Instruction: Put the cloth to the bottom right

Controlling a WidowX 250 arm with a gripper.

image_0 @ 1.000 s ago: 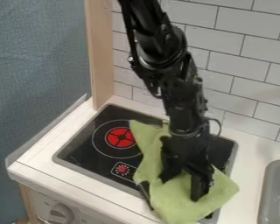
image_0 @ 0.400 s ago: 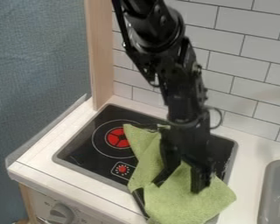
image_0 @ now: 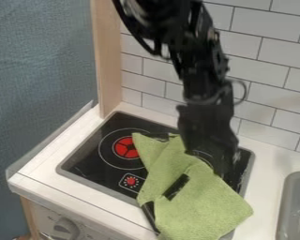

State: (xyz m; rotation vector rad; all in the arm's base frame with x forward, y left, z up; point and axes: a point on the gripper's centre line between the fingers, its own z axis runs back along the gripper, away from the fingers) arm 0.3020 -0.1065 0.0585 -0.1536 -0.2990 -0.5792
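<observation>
Green cloth (image_0: pixel 202 201) draping over the stove (image_0: pixel 90 164)
It's seeming light, soft; likely inviting a pinch mid-cloth; my tool (image_0: pixel 209 154) is hanging above the stove; apart or together, I cannot tell.

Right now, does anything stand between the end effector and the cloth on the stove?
Nothing visible does. The end effector is right by the upper edge of the cloth, with no object between them; whether they touch, I can't tell. A dark patch shows amid the folds, its nature unclear.
</observation>
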